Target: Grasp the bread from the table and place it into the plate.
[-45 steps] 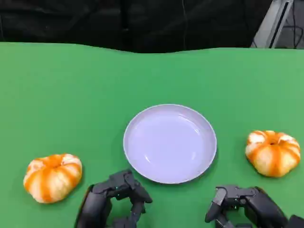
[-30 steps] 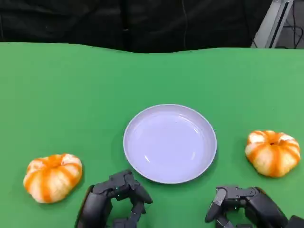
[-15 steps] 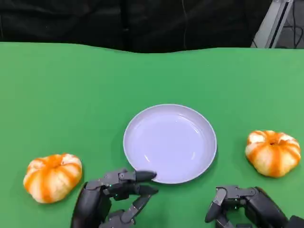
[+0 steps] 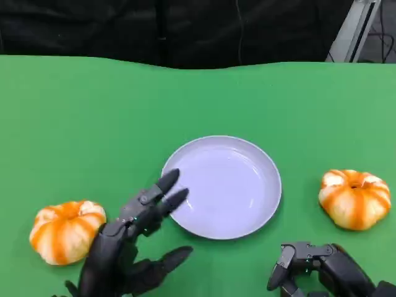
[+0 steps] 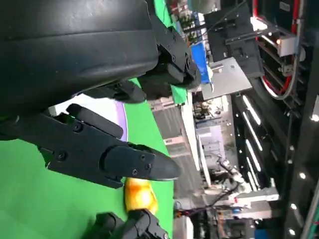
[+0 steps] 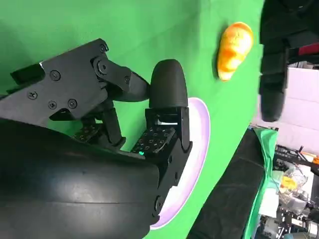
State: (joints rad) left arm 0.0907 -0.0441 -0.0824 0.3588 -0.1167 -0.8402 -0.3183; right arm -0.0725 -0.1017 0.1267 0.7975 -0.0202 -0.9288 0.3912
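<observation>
**Operator:** State the hand condition and the bearing to the target.

**Technician:** The left hand (image 4: 127,247) is empty, with its fingers spread apart; the upper fingertips (image 4: 168,180) overlap the near-left rim of the plate (image 4: 272,185). The left bread (image 4: 67,230) lies on the green table (image 4: 93,124) just beside this hand, on its outer side, away from the plate. The hand points toward the plate, not toward the bread, so I judge that it must turn outward to reach it.

**Operator:** And the other arm?

**Technician:** The right hand (image 4: 322,267) sits low at the near edge, fingers curled inward, holding nothing. The right bread (image 4: 354,198) lies just beyond it, toward its outer side. Each hand is nearer to its own bread. Both breads are round, with no clear long axis.

**Operator:** What cannot be verified?

**Technician:** Both wrists are cut off at the frame edge in the head view. Whether the fingertips touch the plate rim or hover above it cannot be determined. In the left wrist view, a bread (image 5: 139,195) is partly hidden behind the fingers.
</observation>
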